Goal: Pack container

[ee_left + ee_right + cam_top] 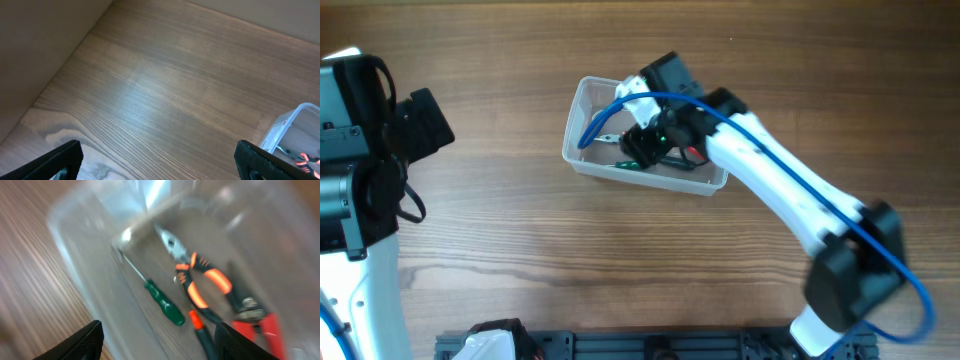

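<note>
Container [582,120]: being hovered over by right gripper [160,347]; long axis along far edge of counter [500,240].
Right gripper: being held wide, empty.

Counter [520,230]: mid-brown wood with streaky grain. Container [572,130]: clear, colourless. Inside it, a screwdriver [165,302] with a green handle, pliers [200,280] with black grips banded orange, and a blurred third tool [265,327] with red handles, probably dark at the pivot. Arm [770,175]: white with black joints; cable [660,96]: blue.
</note>
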Robot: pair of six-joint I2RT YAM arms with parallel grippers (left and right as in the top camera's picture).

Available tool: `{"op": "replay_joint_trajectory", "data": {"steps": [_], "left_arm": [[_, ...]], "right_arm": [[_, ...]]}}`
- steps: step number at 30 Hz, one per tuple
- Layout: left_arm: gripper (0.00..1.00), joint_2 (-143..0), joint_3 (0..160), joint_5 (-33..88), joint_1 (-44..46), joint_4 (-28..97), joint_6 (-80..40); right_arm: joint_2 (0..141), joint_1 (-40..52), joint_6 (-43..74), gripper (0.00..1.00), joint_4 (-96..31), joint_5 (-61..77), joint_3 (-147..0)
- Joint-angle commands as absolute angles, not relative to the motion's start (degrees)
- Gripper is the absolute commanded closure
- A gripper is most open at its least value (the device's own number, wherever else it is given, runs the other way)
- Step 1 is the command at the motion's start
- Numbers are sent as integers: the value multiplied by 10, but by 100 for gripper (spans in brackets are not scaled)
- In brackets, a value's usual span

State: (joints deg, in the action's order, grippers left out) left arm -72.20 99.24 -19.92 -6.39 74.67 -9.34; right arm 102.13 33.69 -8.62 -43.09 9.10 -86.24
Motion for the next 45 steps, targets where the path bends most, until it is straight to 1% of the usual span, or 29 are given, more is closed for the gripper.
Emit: {"op": "replay_joint_trajectory", "data": {"steps": [1, 2, 3, 4, 5, 6, 7, 9, 10, 13, 14, 16, 23, 26, 28, 29, 30, 31, 33, 34, 35, 41, 43, 45], "left_arm": [[0, -717, 992, -209, -67, 746, -95], [0, -717, 992, -209, -67, 746, -95], [0, -717, 992, -209, -67, 746, -95], [0, -717, 992, -209, -67, 746, -95], [0, -717, 992, -209, -67, 746, -95], [0, -717, 992, -209, -67, 746, -95], [0, -717, 992, -209, -67, 746, -95], [0, -717, 992, -209, -67, 746, -95], [0, -717, 992, -209, -67, 746, -95], [0, -717, 992, -209, -67, 746, -95], [0, -717, 992, -209, -67, 746, -95], [0, -717, 992, -209, -67, 746, -95], [0, -717, 992, -209, -67, 746, -95], [0, -717, 992, -209, -67, 746, -95], [0, -717, 992, -209, -67, 746, -95], [0, -717, 992, -209, -67, 746, -95], [0, -717, 992, -209, -67, 746, -95], [0, -717, 992, -209, -67, 746, -95], [0, -717, 992, -209, -67, 746, -95], [0, -717, 992, -209, -67, 746, -95], [0, -717, 992, -209, -67, 746, -95], [0, -717, 992, -209, -67, 746, -95], [0, -717, 992, -209, -67, 746, -95], [0, -717, 992, -209, -67, 746, -95]], "right_arm": [[875, 322, 4, 16, -430, -109, -878], [843, 293, 22, 16, -439, -141, -878], [831, 257, 41, 19, -452, -140, -878], [830, 198, 85, 22, -476, -124, -877], [842, 134, 110, 26, -491, -71, -866], [852, 105, 111, 29, -495, -38, -857], [878, 56, 114, 36, -503, 17, -837], [940, 10, 124, 41, -518, 62, -803], [969, 8, 126, 45, -525, 74, -798], [1047, 14, 120, 47, -538, 90, -798], [1069, 14, 120, 49, -536, 91, -798], [1091, 16, 120, 58, -537, 91, -798], [1123, 49, 101, 57, -499, 88, -788], [1123, 49, 126, 57, -430, 68, -745], [1123, 49, 130, 57, -409, 64, -724], [1123, 49, 135, 59, -401, 64, -713], [1123, 49, 135, 64, -400, 65, -708], [1123, 49, 135, 73, -400, 64, -708], [1123, 49, 135, 81, -389, 64, -708], [1123, 49, 135, 89, -379, 65, -708], [1123, 49, 135, 96, -370, 64, -708], [1108, 49, 130, 96, -380, 38, -712], [1069, 49, 131, 96, -401, 23, -724], [973, 55, 131, 96, -418, 31, -749]]}}
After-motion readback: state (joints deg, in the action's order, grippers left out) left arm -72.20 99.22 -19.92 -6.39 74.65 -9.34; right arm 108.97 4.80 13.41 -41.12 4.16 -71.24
